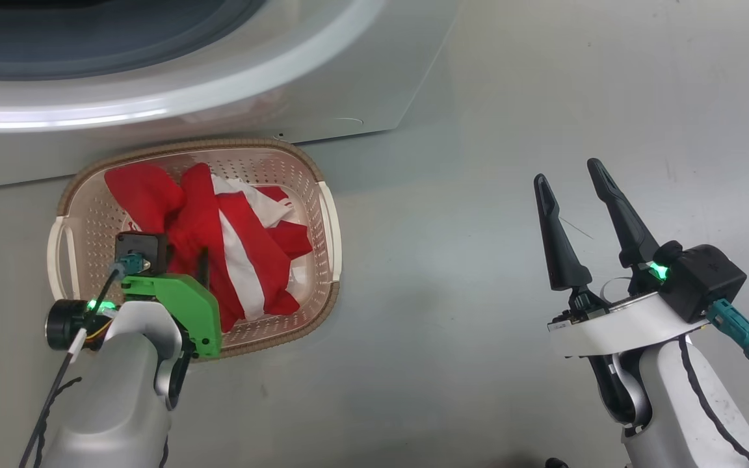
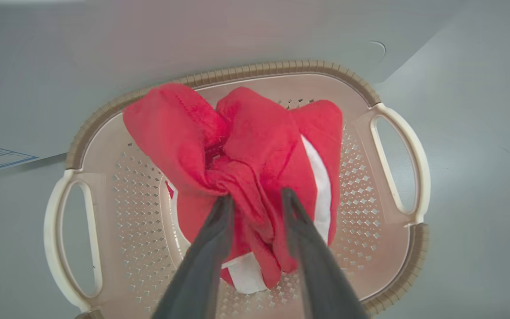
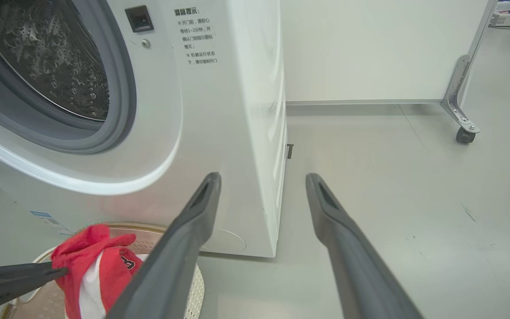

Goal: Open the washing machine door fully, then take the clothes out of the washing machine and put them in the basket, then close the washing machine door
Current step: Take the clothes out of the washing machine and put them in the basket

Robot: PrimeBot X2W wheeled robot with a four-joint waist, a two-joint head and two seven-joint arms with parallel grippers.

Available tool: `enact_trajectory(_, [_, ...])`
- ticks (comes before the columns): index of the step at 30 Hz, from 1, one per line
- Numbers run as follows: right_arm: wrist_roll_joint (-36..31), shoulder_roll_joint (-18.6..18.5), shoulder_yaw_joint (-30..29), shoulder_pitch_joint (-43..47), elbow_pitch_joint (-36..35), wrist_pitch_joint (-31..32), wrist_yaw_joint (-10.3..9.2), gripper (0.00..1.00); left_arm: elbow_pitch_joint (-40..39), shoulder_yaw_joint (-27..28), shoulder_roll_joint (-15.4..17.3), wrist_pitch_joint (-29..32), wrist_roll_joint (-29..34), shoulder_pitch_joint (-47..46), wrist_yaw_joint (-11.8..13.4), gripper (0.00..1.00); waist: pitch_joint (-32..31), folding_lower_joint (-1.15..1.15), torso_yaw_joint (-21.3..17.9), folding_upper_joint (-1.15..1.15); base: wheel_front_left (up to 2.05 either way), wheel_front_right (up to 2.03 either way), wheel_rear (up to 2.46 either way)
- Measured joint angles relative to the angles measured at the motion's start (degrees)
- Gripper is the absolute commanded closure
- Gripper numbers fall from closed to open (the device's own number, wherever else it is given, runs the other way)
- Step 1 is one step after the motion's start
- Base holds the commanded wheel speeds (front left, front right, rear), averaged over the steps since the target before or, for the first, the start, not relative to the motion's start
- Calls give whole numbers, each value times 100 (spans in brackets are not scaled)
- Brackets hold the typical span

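**Left wrist view.** 2 dark tapered fingers of the left gripper point(image 2: 257, 195) rise from the bottom edge, narrowly parted, with a fold of the clothes point(image 2: 246, 141) filling the gap. Whether they pinch that fold or merely flank it cannot be told. The clothes lie bunched in the basket point(image 2: 281, 67) at the centre of the frame.

**Head view.** The right gripper point(image 1: 566, 170) hangs at the right with its jaws spread wide and nothing between them, over bare grey floor point(image 1: 478, 227). The basket sits at the left, just in front of the washing machine point(image 3: 233, 133).

**Risks.** Thin, soft fabric probably clings. If the fingers lift before clearing the fold, it may trail over the rim. The light basket could also slide on the smooth floor.

**Materials.** The cloth is red with broad white stripes, limp and creased. The basket is cream plastic, rounded and perforated, with a brown woven-look rim and 2 white handles. The machine is a glossy white shell with a grey rubber ring and a dimpled steel drum point(image 3: 47, 57).
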Motion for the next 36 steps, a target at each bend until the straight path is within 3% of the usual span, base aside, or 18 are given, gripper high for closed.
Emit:
enact_trajectory(7, [8,19,-22,-4,21,0,4,0,314,85,-14,-170,3,-101,77,0,-62,0,-9,0,0,0,0])
enact_trajectory(16, [8,29,-164,2,121,0,4,0,256,254,-27,-932,-71,-29,108,0,-328,0,81,0,0,0,0])
enact_trajectory(23, [-52,-65,-250,58,213,0,1,0,-74,352,-78,-1605,-86,150,240,0,-650,0,247,0,0,0,0])
enact_trajectory(36, [-132,-180,-364,526,454,0,-20,0,-1203,368,-83,-1672,143,726,359,0,-1492,0,605,0,0,0,0])
